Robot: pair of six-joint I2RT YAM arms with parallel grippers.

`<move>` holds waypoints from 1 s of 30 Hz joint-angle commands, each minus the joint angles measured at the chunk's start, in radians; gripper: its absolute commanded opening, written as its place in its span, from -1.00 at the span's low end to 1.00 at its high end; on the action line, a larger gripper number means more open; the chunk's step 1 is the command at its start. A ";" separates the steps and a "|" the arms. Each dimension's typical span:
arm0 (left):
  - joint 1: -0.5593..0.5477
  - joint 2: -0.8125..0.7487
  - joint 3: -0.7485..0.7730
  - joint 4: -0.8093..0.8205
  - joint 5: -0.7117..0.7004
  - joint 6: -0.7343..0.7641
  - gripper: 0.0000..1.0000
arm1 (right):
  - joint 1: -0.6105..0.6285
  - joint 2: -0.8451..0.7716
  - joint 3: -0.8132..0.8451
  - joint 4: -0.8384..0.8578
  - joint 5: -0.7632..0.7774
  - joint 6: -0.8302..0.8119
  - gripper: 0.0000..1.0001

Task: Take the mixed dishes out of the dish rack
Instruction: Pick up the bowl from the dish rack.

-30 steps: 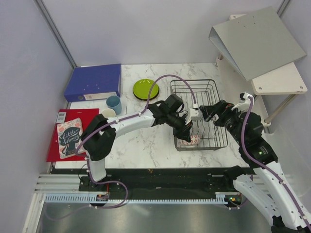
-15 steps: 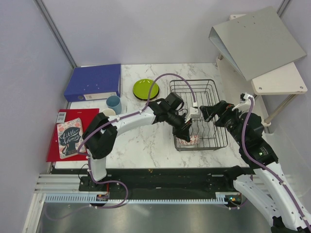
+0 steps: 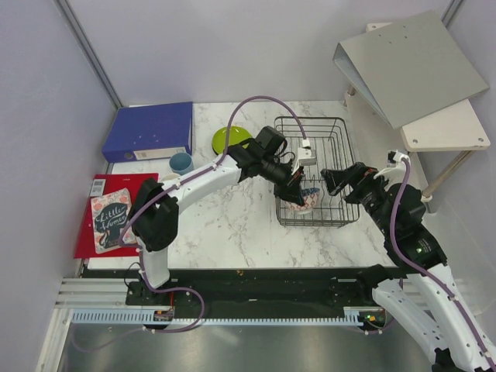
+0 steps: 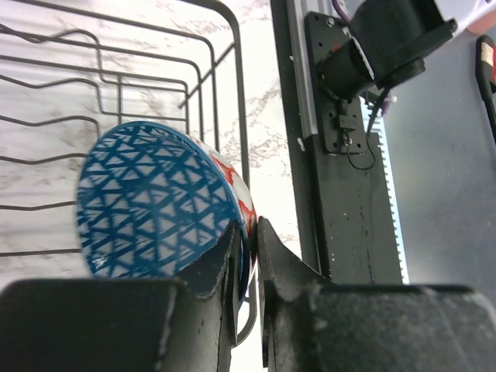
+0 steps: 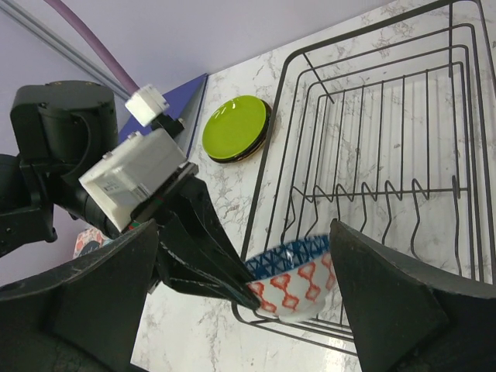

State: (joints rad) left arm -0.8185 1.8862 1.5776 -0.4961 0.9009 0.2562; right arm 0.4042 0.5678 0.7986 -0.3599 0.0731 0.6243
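At the near-left corner of the dish rack (image 3: 314,147), which sits toward the right edge of the table (image 3: 232,232), the left claw (image 4: 249,232) is pinched onto the rim of the patterned bowl (image 4: 155,201). It's blue lattice inside, red-and-white outside, and tilted against the wires! The right claw (image 3: 332,181) hovers spread wide over the rack's right side, holding nothing. This looks like the lift-out step: next the bowl must rise clear of the rack's left wall, then travel toward the lime green plate (image 3: 230,138) and light blue cup (image 3: 181,162) near the far edge. Any writing? Only "little" on the floral book (image 3: 108,217) by the left edge; the rest is illegible.
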 commanded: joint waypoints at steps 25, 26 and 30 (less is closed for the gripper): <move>-0.116 -0.553 -0.307 0.084 -1.201 0.106 -0.97 | 0.001 0.291 0.253 -0.232 0.102 -0.009 0.94; -0.125 -0.577 -0.335 0.080 -1.236 0.121 -0.96 | 0.002 0.312 0.267 -0.234 0.078 -0.015 0.91; -0.179 -0.633 -0.464 0.074 -1.269 0.170 -0.96 | 0.007 0.424 0.349 -0.266 -0.027 -0.067 0.82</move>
State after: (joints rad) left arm -0.9447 1.3132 1.1915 -0.4671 -0.2115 0.3317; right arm 0.4042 0.9211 1.0477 -0.5999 0.1516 0.6109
